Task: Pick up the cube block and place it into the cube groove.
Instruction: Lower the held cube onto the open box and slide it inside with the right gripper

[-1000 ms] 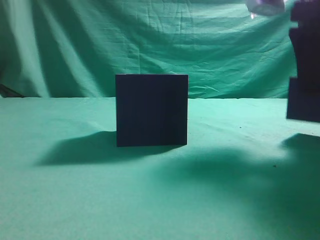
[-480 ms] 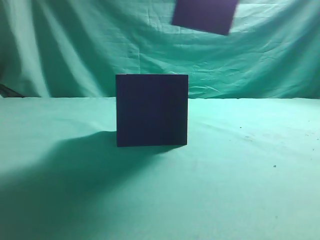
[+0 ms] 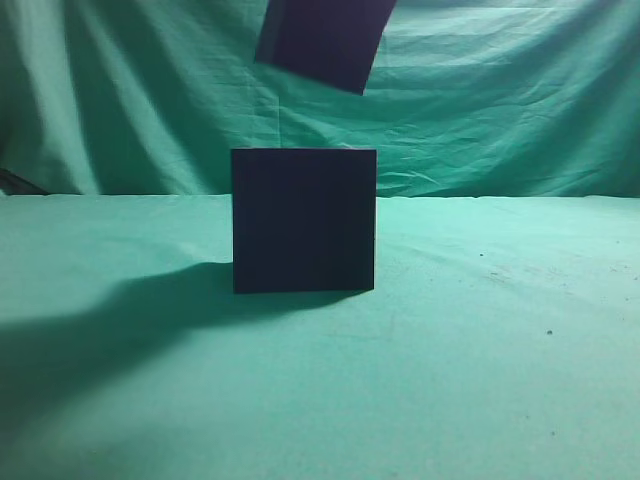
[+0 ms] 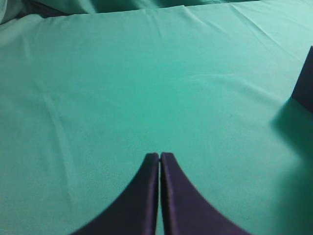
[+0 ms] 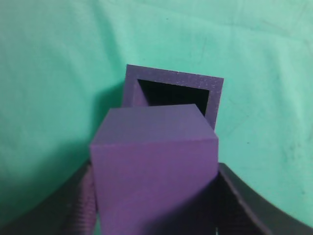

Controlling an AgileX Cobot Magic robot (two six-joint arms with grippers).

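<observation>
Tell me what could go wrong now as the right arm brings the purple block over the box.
The cube block, held by the right gripper, hangs tilted above the cube groove, so an edge could catch the rim and jam. From the wrist, the opening looks barely wider than the block; a slight offset might tip the box.

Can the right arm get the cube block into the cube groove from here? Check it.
Probably yes. The right gripper holds the cube block above the cube groove, whose open top shows nothing inside; the block hangs tilted and needs squaring first.

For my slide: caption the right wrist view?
Right gripper holds purple cube block above open-topped dark cube groove on green cloth.
</observation>
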